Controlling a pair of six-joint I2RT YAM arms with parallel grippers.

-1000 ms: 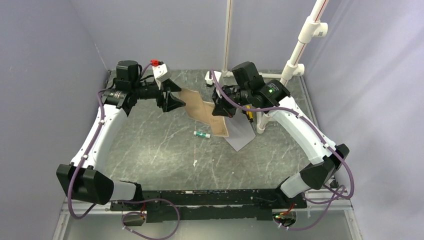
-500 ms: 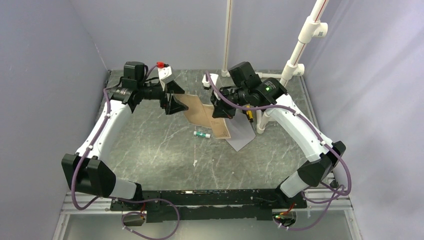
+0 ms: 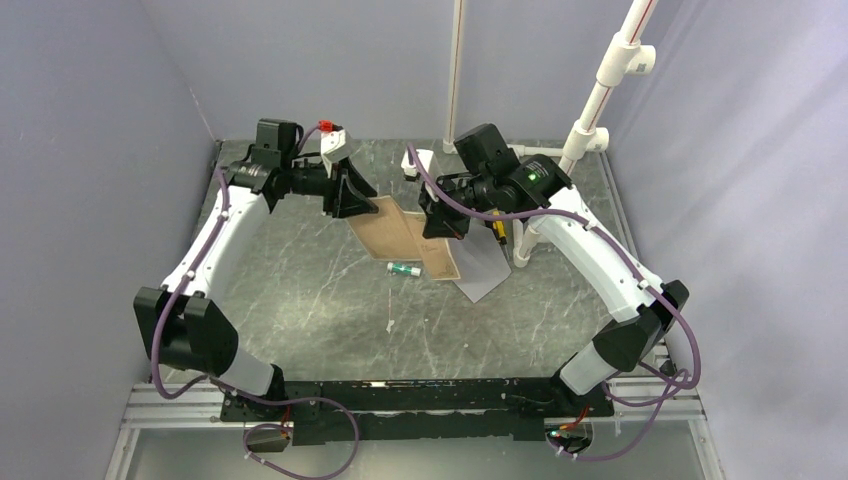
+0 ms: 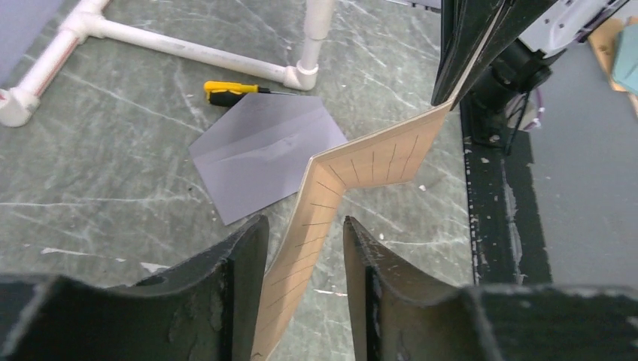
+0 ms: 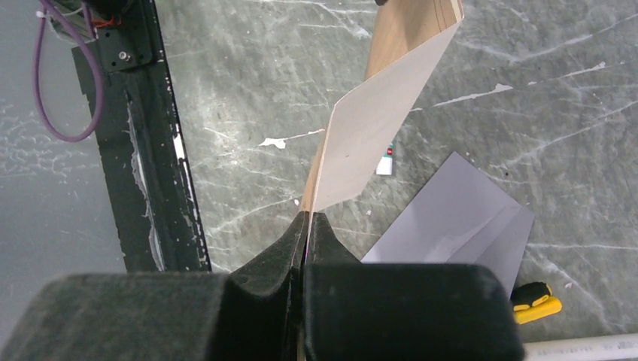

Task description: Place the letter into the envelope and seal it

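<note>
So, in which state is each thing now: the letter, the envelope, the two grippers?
letter: held up, bent in a zigzag, outside the envelope.
envelope: lying flat, letter not in it.
right gripper: shut on the letter's edge.
left gripper: open, one finger on each side of the letter.
screwdriver: lying near the envelope.

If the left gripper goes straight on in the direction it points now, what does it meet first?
The letter: it runs between the open fingers of the left gripper, and its bent part lies just ahead. Past it the line seems to reach the table near the envelope, but depth is unclear.
</note>
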